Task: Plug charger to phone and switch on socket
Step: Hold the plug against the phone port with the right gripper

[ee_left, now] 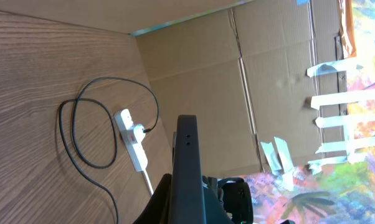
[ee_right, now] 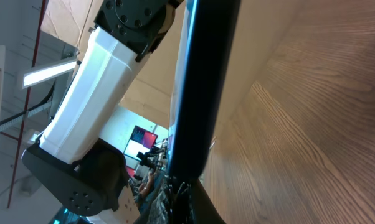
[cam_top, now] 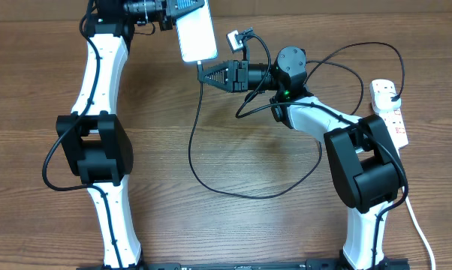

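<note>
Clearance first: you have a broad stretch of bare table point(cam_top: 173, 217) between the two arm bases, crossed only by the slack loop of the charger point(cam_top: 248, 196), which sweeps down toward the near side and back up to the right arm. The far edge is the tight side. The phone point(cam_top: 197, 31) sits close to that edge, screen up and lit, and the left wrist view shows a cardboard wall point(ee_left: 237, 93) rising just past the table's end. The socket point(cam_top: 389, 112) lies well off to your right, just beside the right arm's elbow and near the table's right edge. The charger's white plug point(cam_top: 395, 97) is seated in it, and the white cord point(cam_top: 415, 221) runs down past the right arm's base. Your left gripper point(cam_top: 173, 21) is clenched on the phone's far left side, and its wrist camera sees the phone edge-on as a dark slab. Your right gripper point(cam_top: 203, 71) has its jaws closed and points left, its tip just beside the phone's near end. The charger's cable leaves from those jaws, so it appears to be grasping the plug-tip end. The tip itself is hidden, and you cannot tell whether it has entered the phone's port.
</note>
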{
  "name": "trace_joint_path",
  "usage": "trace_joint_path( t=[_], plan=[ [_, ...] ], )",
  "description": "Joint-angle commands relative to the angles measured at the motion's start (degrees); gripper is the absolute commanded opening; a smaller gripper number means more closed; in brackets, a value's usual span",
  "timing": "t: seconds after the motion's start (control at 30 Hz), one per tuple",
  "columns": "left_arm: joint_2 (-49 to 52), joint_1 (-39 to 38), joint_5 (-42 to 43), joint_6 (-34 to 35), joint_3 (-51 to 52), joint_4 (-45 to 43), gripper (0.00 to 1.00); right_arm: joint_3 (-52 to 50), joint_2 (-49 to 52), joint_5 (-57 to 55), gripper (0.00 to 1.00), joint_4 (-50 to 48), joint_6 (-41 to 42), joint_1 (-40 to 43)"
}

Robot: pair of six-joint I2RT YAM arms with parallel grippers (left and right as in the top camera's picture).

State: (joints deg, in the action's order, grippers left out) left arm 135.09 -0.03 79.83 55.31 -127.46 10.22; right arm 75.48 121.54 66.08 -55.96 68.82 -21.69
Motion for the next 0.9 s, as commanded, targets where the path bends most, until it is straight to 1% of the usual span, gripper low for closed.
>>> trace_joint_path(
  t=[0.0, 0.6, 0.87],
  plan=[
    [-0.6, -0.4, 1.2, -1.4, -1.2, -0.4, 0.04, 0.7, -0.4, -0.9, 0.04, -0.6, 0.2, 0.5],
    [-0.6, -0.3, 2.4, -1.0, -1.2, -0.4, 0.04, 0.7, -0.4, -1.1, 0.04, -0.6, 0.2, 0.5],
    [-0.6, 0.6, 1.5, -0.2, -1.2, -0.4, 0.04, 0.7, -0.4, -1.1, 0.04, -0.6, 0.2, 0.6]
  ],
)
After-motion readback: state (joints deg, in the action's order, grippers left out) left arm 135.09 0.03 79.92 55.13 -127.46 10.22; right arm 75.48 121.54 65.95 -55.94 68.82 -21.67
